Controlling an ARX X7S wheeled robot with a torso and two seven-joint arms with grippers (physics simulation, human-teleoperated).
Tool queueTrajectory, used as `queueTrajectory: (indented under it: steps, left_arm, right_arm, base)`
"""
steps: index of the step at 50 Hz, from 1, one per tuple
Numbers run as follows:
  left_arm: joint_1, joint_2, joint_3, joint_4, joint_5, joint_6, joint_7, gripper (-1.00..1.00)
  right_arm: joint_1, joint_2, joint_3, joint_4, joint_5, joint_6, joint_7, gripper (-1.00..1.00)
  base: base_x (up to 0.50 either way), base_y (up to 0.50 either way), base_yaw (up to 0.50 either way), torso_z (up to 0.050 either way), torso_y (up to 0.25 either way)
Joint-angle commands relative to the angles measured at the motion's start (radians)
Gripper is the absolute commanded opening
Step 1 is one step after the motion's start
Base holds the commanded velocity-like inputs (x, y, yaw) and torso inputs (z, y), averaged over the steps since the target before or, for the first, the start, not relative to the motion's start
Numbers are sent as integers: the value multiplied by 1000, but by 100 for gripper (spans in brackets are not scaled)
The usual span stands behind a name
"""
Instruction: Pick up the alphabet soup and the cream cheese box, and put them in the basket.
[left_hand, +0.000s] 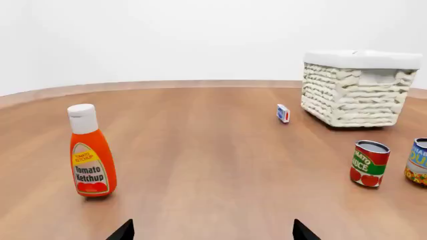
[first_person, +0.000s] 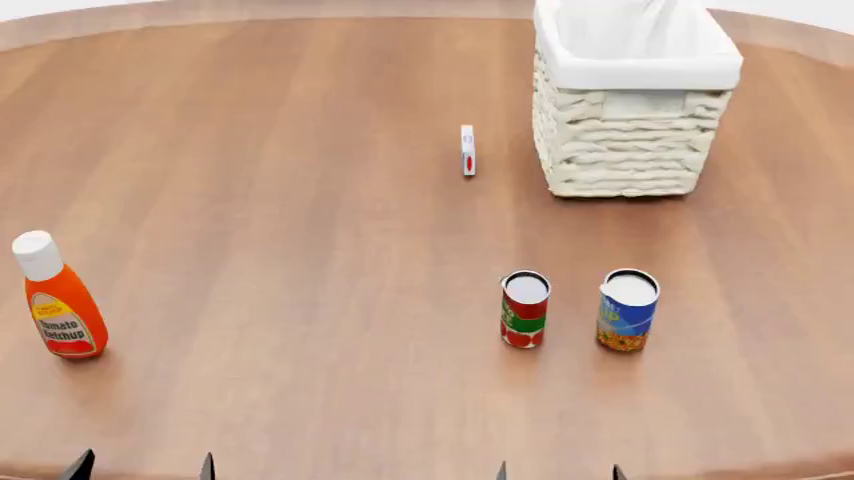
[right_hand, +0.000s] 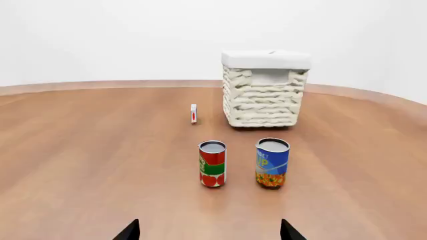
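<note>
The cream cheese box (first_person: 467, 150) (thin, light, easily tipped) should be gripped across its flat faces. Both pincers are spread, empty.

- The orange plastic squeeze bottle with a white cap (left_hand: 91, 152) carries a white label reading "Tomato Ketchup" in dark letters; a small yellow band above it repeats "TOMATO KETCHUP", only just legible
- The red, green and white tin can (left_hand: 368, 163) shows part of a word in white on its green band, ending in "ICE"; more lettering shows above it, ending in "ATO"
- The blue and yellow tin can (right_hand: 271, 163) has lettering only partly in view, "BET" and, in yellow, "UP"
- The small thin white carton with a blue logo and red dot (left_hand: 283, 113) bears print too tiny to make out
</note>
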Motion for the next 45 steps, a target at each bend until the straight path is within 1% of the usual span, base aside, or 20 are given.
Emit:
queueTrajectory:
  steps: [1,2,5,7,15,19,21,23,24,26,27,31,33,35,36,45]
  left_arm:
    - [-2,-10,11,-10,-10,8,-11,100]
    - [2,-17,14,9,-24,-6,-14,100]
    - [1,-28,26,0,-27,6,-38,100]
    - [4,-29,28,13,-54,-16,-40,100]
    - [6,-53,53,18,-59,-2,-61,100]
    - [27,-69,62,142,-56,-24,-72,100]
    - [40,-73,52,263,-117,-98,-61,100]
    - [42,-87,71,326,-80,-124,-74,100]
    - [40,-87,63,380,-99,-147,-78,100]
    - [41,-95,71,424,-73,-147,-92,100]
    - [42,-93,66,467,-91,-180,-95,100]
    - [46,-109,86,573,-61,-181,-105,100]
    - [40,-113,83,624,-72,-200,-109,100]
    - [30,-116,75,683,-89,-227,-113,100]
    - [24,-118,68,726,-110,-252,-113,100]
    - [6,-137,53,864,-131,-298,-137,100]
  right_arm:
    - [0,20,-25,4,20,-4,25,100]
    - [3,29,-37,-5,0,9,36,100]
    - [6,43,-51,-27,3,29,39,100]
    - [6,45,-57,-32,14,32,38,100]
    - [0,62,-77,-69,13,46,63,100]
    - [-16,79,-95,-194,-16,97,78,100]
    - [-18,87,-102,-267,-36,136,87,100]
    - [-17,89,-100,-318,-28,171,87,100]
    - [-15,92,-103,-374,-34,197,88,100]
    - [-10,96,-106,-431,-42,229,92,100]
    - [-5,99,-107,-473,-46,254,93,100]
    - [7,112,-116,-600,-64,328,94,100]
    - [15,108,-112,-665,-47,363,90,100]
    - [27,126,-147,-713,-112,408,102,100]
    - [28,129,-157,-756,-110,415,91,100]
    - [75,153,-224,-934,-198,519,80,100]
  base:
    - [0,0,0,0,0]
    - [0,0,0,0,0]
    - [0,0,0,0,0]
    - [0,0,0,0,0]
    - [0,0,0,0,0]
    - [0,0,0,0,0]
    - [0,0,0,0,0]
    - [0,0,0,0,0]
    - [0,0,0,0,0]
    - [0,0,0,0,0]
    - [0,0,0,0,0]
    - [0,0,0,0,0]
    - [0,0,0,0,0]
    - [0,0,0,0,0]
    - [0,0,0,0,0]
    - [0,0,0,0,0]
